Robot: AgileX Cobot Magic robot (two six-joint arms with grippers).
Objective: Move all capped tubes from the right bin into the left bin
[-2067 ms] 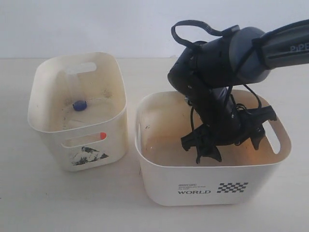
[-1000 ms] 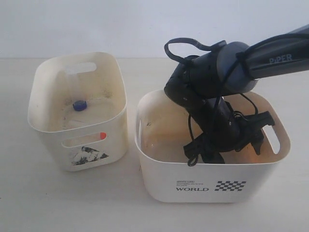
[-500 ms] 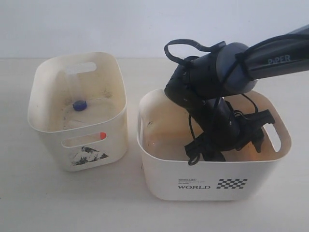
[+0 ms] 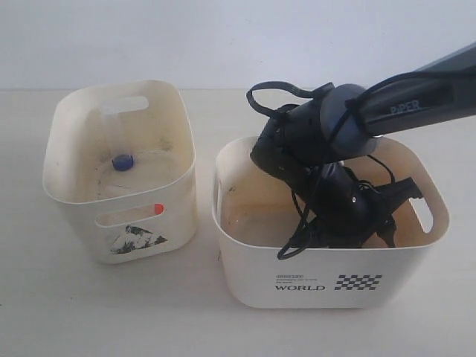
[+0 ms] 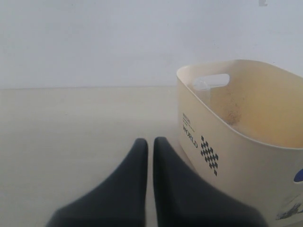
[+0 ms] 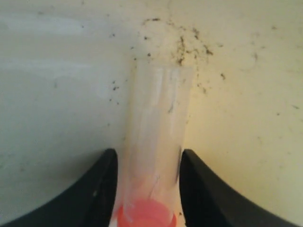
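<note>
Deep in the right bin point(image 4: 253, 275), my right gripper point(image 4: 349, 234) has its fingertips hidden behind the front wall in the exterior view. In the right wrist view the right gripper point(image 6: 147, 153) is closing on a clear capped tube point(image 6: 156, 118) with an orange-red cap point(image 6: 147, 215), lying on the speckled bin floor; the fingers are at its sides. The left bin point(image 4: 74, 201) holds a blue-capped tube point(image 4: 123, 161), and an orange-red cap point(image 4: 158, 209) shows through its front slot. My left gripper point(image 5: 150, 140) is shut and holds nothing, hovering over the table beside a cream bin point(image 5: 227, 142).
The two bins stand side by side on a pale table point(image 4: 44, 312), a narrow gap between them. The right arm point(image 4: 416, 97) and its cables point(image 4: 297, 223) reach in over the right bin's back rim. A white wall lies behind.
The right arm has sunk lower into the right bin and shifted slightly left. Its jaws have narrowed. The left bin's contents have not moved.
</note>
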